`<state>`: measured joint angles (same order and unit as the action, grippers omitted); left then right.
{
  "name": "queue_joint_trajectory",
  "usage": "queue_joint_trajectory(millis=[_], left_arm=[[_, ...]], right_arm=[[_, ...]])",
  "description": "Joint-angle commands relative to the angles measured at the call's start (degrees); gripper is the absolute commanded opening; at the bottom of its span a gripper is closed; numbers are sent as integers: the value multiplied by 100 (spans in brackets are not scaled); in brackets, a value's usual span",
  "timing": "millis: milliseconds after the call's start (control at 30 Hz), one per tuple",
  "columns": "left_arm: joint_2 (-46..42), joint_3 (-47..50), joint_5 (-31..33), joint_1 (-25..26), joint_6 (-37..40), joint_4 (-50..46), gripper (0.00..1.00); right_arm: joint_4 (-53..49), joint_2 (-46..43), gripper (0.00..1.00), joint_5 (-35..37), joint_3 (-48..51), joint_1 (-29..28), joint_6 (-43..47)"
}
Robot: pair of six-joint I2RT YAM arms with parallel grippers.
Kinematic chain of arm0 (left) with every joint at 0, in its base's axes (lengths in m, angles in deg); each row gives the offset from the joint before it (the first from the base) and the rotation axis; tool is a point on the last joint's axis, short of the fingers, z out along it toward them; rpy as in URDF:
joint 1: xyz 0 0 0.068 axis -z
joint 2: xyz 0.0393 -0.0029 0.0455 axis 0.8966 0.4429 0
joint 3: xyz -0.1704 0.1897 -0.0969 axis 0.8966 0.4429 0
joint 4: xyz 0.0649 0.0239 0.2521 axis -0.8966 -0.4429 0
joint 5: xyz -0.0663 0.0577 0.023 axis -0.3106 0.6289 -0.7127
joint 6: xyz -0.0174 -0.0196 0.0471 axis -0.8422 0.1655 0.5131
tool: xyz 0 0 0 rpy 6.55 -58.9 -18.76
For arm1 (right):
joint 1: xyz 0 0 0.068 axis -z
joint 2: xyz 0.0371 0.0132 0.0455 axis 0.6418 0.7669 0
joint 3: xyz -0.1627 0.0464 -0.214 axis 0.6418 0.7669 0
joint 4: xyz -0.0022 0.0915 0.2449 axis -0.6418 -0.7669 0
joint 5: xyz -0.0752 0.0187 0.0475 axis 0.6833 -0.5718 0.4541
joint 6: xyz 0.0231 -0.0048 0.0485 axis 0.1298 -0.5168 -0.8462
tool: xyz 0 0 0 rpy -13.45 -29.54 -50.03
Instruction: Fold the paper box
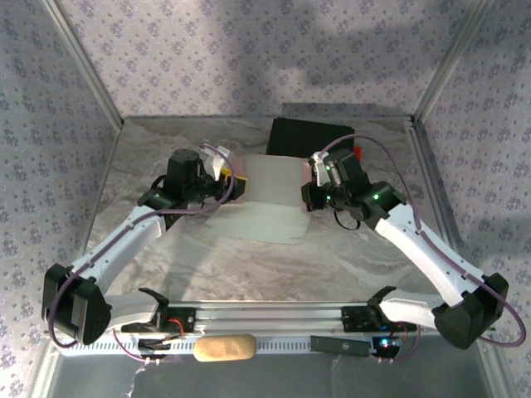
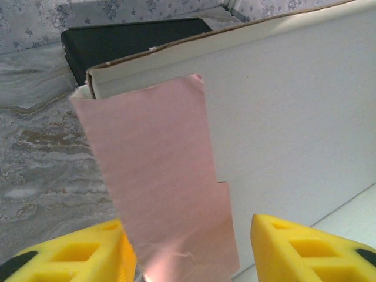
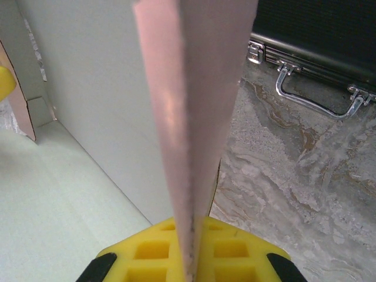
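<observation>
The paper box (image 1: pixel 274 184) is seen on the desk (image 1: pixel 249 265), just in front of the black case (image 1: pixel 309 137). One whitish wall is raised upright, parallel to the case's front, and a further panel is laid flat on the side away from the case. At the box end farther from the case's metal handle (image 3: pixel 317 94), a pink flap (image 2: pixel 158 176) is straddled by the left jaws, which are held apart. At the end nearest that handle, another pink flap (image 3: pixel 194 88) is clamped edge-on by the right jaws.

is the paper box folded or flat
Partly folded: the paper box has its back wall upright and pink side flaps raised, but the front panel lies flat.
</observation>
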<state>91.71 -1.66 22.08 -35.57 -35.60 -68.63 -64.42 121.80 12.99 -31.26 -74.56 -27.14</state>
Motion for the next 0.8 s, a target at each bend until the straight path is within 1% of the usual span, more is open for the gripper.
queue_joint_trajectory(millis=[0, 67, 133, 200, 267, 367, 467, 600, 700, 767], left_arm=[[-136, -224, -117, 102, 198, -19, 44], [-114, -242, -192, 113, 190, -25, 40], [-109, -242, -236, 137, 178, -3, 39], [-125, -230, -254, 207, 181, 15, 42], [-202, -221, -367, 264, 148, 73, 48], [-324, -201, -643, 261, 73, 148, 49], [-219, -335, -709, 244, 140, -56, 42], [-55, -357, -591, 232, 173, -65, 38], [72, -401, -402, 280, 163, -51, 32], [140, -430, -181, 383, 133, -26, 31]], right_arm=[[257, -92, 0, -346, 14, -120, 192], [251, -92, 0, -344, -11, -118, 189], [236, -92, 0, -336, -21, -123, 189], [227, -83, 0, -344, -21, -118, 197], [220, -69, 0, -351, -5, -122, 203], [218, -40, 0, -392, 23, -87, 216], [261, -98, 0, -456, 60, -82, 225], [270, -136, 0, -518, 24, -118, 251], [287, -145, 0, -537, 44, -148, 260], [281, -145, 0, -505, 49, -175, 266]])
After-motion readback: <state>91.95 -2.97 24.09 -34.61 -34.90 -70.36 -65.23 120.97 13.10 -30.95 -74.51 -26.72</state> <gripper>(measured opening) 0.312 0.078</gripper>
